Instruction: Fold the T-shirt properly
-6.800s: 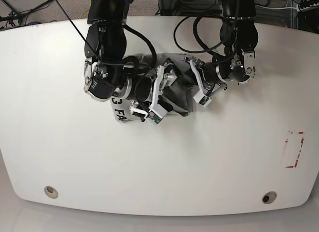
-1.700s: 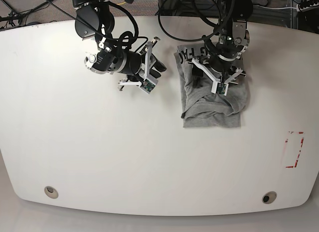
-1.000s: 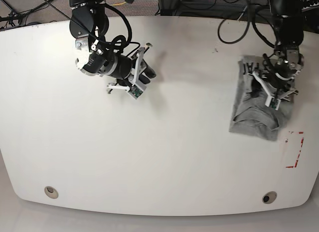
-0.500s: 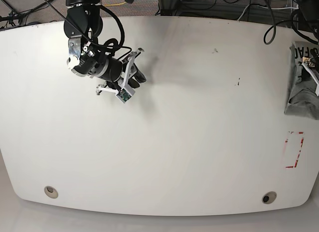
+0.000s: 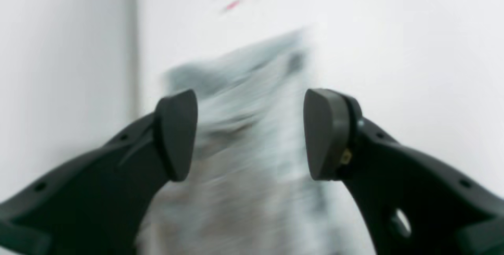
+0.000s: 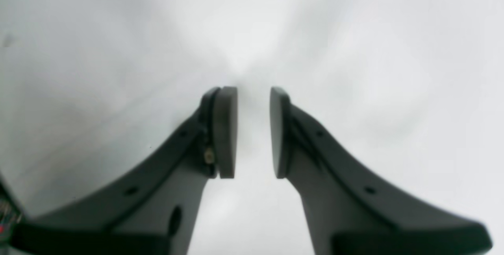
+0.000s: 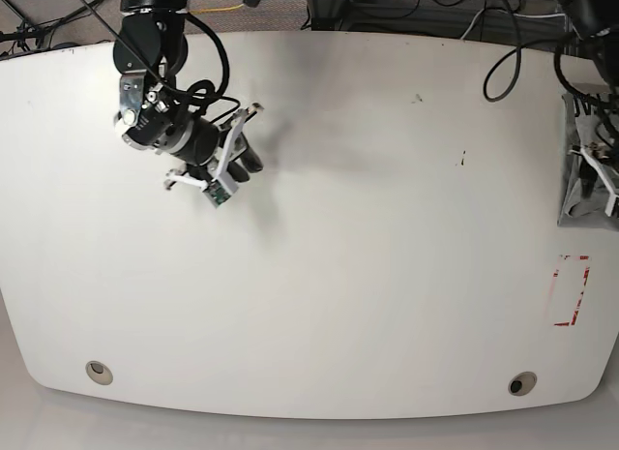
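On the left of the base view the right gripper (image 7: pixel 221 169) hangs over the bare white surface (image 7: pixel 319 276) near its far left corner, and it has drifted a little further toward that corner over the last second; its own camera shows the jaws drawn narrow with only a slim gap and nothing between them. The middle of the surface, where the folded T-shirt lay under both arms a few seconds back, is now bare. Further right, a small red outlined mark (image 7: pixel 571 290) sits near the right edge. At that right edge lies the T-shirt (image 7: pixel 583 169), a grey folded bundle with black lettering on its far end, part of it cut off by the frame; it has been carried there from the middle of the surface in under two seconds. The left gripper (image 5: pixel 250 135) is over it with jaws spread wide, the blurred grey cloth showing between the pads, but whether they press the cloth or merely straddle it cannot be told from the smeared picture. In my judgement the folding itself is finished and this is the putting-aside of the bundle, so what remains is a clean release and withdrawal without dragging a layer open. Counted: one T-shirt, two grippers, one red mark, and two round fittings (image 7: pixel 98 372) near the front edge.
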### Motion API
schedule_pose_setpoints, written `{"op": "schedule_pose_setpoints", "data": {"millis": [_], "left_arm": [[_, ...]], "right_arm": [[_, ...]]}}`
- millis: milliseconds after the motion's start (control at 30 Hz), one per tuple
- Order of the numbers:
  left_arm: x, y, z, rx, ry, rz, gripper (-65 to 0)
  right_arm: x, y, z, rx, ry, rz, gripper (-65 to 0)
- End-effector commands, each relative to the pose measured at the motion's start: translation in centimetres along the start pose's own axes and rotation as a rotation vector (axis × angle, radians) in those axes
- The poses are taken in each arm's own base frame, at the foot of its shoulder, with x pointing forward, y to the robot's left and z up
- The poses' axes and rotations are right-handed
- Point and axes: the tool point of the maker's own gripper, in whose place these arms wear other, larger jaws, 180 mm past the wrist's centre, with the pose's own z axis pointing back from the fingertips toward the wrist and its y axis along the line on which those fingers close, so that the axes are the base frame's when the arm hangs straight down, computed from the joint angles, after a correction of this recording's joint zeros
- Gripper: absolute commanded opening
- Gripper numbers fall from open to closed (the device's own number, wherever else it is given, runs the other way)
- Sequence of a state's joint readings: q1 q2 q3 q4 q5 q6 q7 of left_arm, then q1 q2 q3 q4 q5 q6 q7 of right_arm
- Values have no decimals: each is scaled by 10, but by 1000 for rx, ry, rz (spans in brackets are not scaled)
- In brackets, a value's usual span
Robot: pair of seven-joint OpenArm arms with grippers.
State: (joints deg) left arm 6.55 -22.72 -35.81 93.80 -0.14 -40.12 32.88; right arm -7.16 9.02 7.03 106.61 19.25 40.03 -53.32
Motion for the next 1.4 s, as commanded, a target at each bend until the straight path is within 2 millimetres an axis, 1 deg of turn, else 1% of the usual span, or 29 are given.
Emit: {"op": "schedule_pose_setpoints", "data": {"millis": [0,33,100,133,200,267,300,367,400,467,567,667,700,800,833,900,967,1033,1067,1100,1167,1267,1367], "left_arm": [[38,-21,2,-21,-148,8,-258],[49,-36,0,-28,-203,38,-258],[65,-51,-1,-21,-278,85,-258],[69,-63,-1,-17,-310,113,-258],[73,-78,-1,-12,-339,136,-258],[85,-107,-4,-18,-399,171,-258],[88,-116,-4,-20,-417,178,-258],[85,-138,0,-24,-435,190,-258],[86,-150,3,-30,-452,197,-258],[83,-166,8,-41,-468,211,-258],[77,-191,15,-76,-452,230,-258],[59,-210,42,-101,-415,250,-258],[55,-213,48,-106,-406,253,-258],[44,-236,71,-154,-371,269,-258],[36,-244,80,-172,-348,271,-258],[20,-258,101,-211,-299,272,-258],[4,-273,117,-246,-246,289,-260],[-22,-293,140,-289,-155,313,-260],[-33,-299,149,-303,-117,319,-260],[-39,-301,154,-309,-95,322,-260],[-59,-308,170,-328,-26,325,-260],[-79,-315,190,-350,47,326,-269],[-96,-319,204,-366,103,340,-335]], "right_arm": [[20,-18,10,-70,-83,27,-520],[20,-28,13,-111,-91,38,-520],[22,-39,16,-164,-100,66,-520],[22,-47,19,-200,-108,84,-520],[23,-56,24,-244,-130,102,-520],[17,-72,30,-299,-157,98,-520],[16,-77,32,-312,-176,93,-520],[18,-81,38,-328,-239,84,-520],[15,-82,42,-335,-267,73,-520],[9,-86,46,-347,-295,52,-520],[-2,-93,48,-363,-287,21,-520],[-32,-95,61,-391,-244,-32,-520],[-39,-95,64,-396,-237,-48,-520],[-56,-89,72,-393,-225,-93,-520],[-61,-83,75,-388,-216,-100,-520],[-79,-74,88,-395,-186,-123,-520],[-89,-65,96,-391,-173,-146,-520],[-107,-54,111,-395,-153,-194,-520],[-114,-49,119,-398,-145,-216,-520],[-120,-46,123,-398,-138,-230,-520],[-134,-34,135,-391,-120,-277,-520],[-152,-14,148,-364,-79,-323,-520],[-172,9,162,-334,-30,-383,-520]]}}
